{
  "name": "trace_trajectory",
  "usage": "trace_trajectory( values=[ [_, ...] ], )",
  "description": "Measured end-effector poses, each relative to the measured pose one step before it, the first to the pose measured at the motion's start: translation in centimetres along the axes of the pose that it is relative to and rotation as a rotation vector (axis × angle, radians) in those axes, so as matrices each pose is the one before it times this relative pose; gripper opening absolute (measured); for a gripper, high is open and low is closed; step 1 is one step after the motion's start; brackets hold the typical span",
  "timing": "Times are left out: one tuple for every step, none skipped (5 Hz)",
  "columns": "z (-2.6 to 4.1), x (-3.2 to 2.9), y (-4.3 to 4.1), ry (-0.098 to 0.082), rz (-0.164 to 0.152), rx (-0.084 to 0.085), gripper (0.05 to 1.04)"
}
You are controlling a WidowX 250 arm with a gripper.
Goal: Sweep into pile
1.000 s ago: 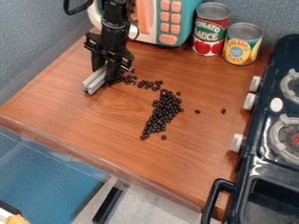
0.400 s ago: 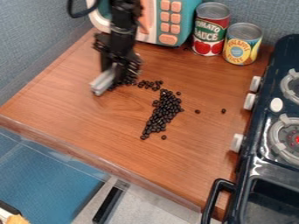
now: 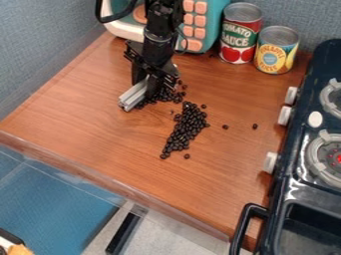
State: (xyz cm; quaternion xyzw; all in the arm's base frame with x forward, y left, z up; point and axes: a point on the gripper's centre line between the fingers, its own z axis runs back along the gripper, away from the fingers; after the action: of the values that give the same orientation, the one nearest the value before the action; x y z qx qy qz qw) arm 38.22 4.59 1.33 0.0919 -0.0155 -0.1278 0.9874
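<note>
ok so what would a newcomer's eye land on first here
Probably the beans: a dark, uneven patch near the middle of the counter, with more bunched against the pale bar. Next, the black end effector holding that bar, above and left of the main patch. The bright teal and orange toy oven at the back edge also stands out, beside two cans.

From where I stand, the small, glossy dark beans point(image 3: 184, 132) lie left of the stove point(image 3: 296, 187), mostly in a long, tapering heap, with a looser clump farther from it and a few strays, two nearest it. Farthest from the stove, beside that clump, slants a pale grey, ridged bar point(image 3: 133, 96).
</note>
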Motion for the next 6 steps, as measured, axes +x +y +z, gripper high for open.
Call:
trace_trajectory(
  values=[
    [-0.030, -0.018, -0.220, 0.0018, -0.0042, -0.0022, 0.375],
    [0.150, 0.090, -0.792, 0.0033, -0.0014, -0.0199, 0.375],
    [0.584, 0.590, -3.057, -0.0015, -0.0455, -0.0383, 0.375],
    [0.102, -0.097, -0.516, 0.0056, 0.0027, -0.0256, 0.375],
    [0.258, -0.228, -0.980, 0.0090, 0.0020, -0.0359, 0.375],
    [0.244, -0.060, 0.249, 0.0011, 0.0324, -0.0292, 0.375]
  ],
)
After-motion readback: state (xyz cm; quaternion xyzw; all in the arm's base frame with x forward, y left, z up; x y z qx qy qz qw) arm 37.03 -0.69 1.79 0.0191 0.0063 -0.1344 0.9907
